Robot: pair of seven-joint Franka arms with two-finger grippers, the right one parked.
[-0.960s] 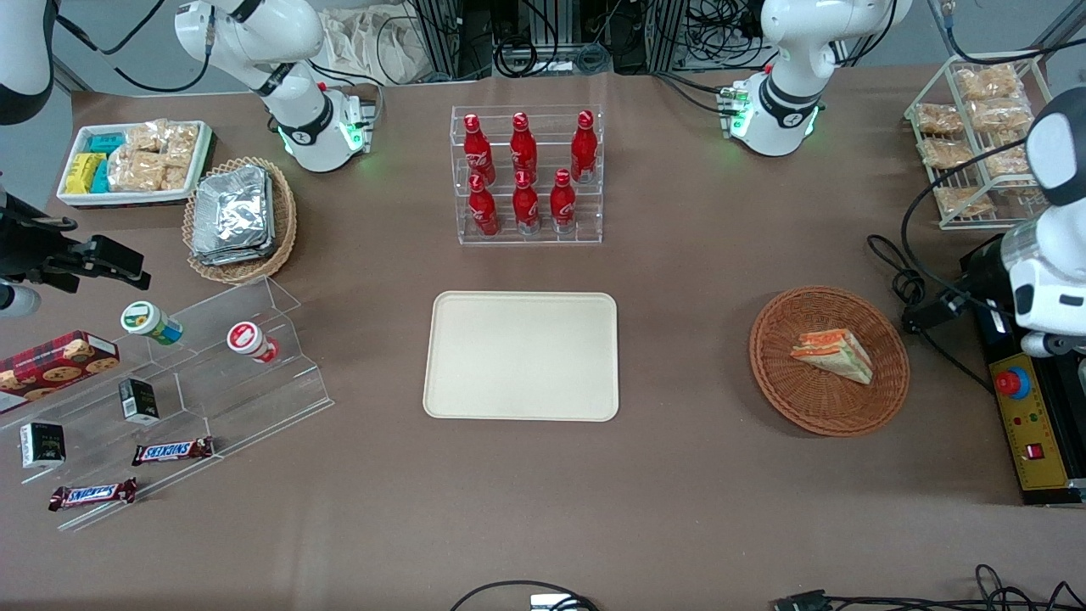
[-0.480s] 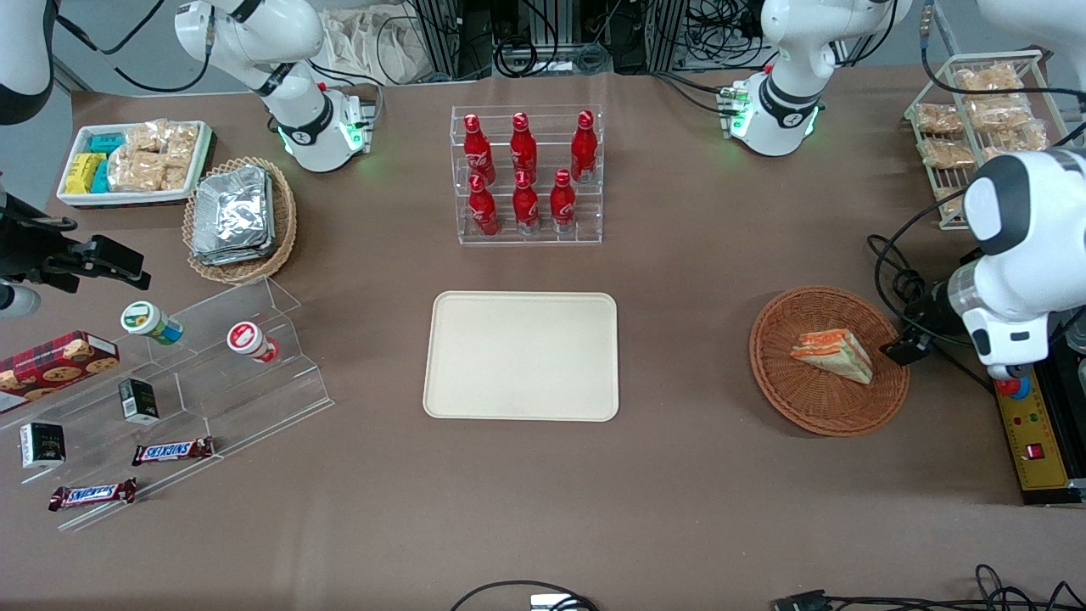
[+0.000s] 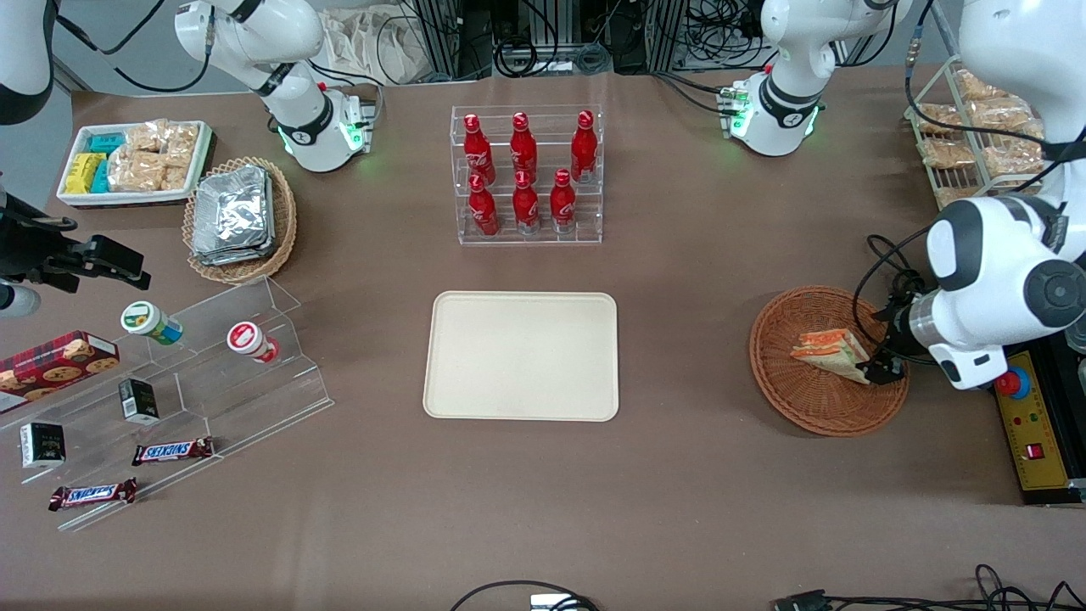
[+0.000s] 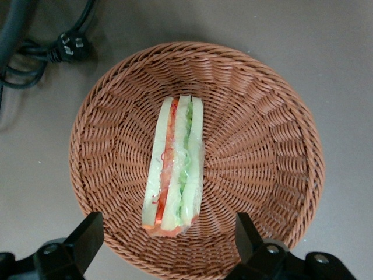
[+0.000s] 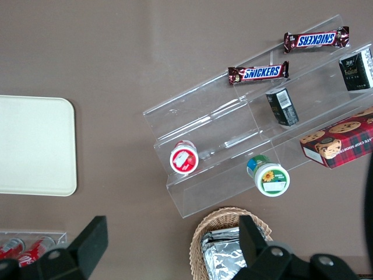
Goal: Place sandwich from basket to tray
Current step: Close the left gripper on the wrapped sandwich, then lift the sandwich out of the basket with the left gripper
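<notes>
Still unstarted: sandwich (image 4: 173,167) lay on edge in basket (image 4: 274,140), not yet gripped. Gripper (image 4: 166,245) hovered just above, fingers (image 4: 87,233) spread wide, holding nothing. Tray (image 3: 521,355) bare; pick, carry, placement all pending

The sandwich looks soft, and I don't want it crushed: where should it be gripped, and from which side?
Grip the triangular white-bread sandwich across its two outer bread faces near mid-length, coming straight down from above. It stands on edge in the round reddish-brown wicker basket, layers facing up, and the open gripper hangs above its wide end with a finger on either side, so closing there presses bread rather than filling.
</notes>
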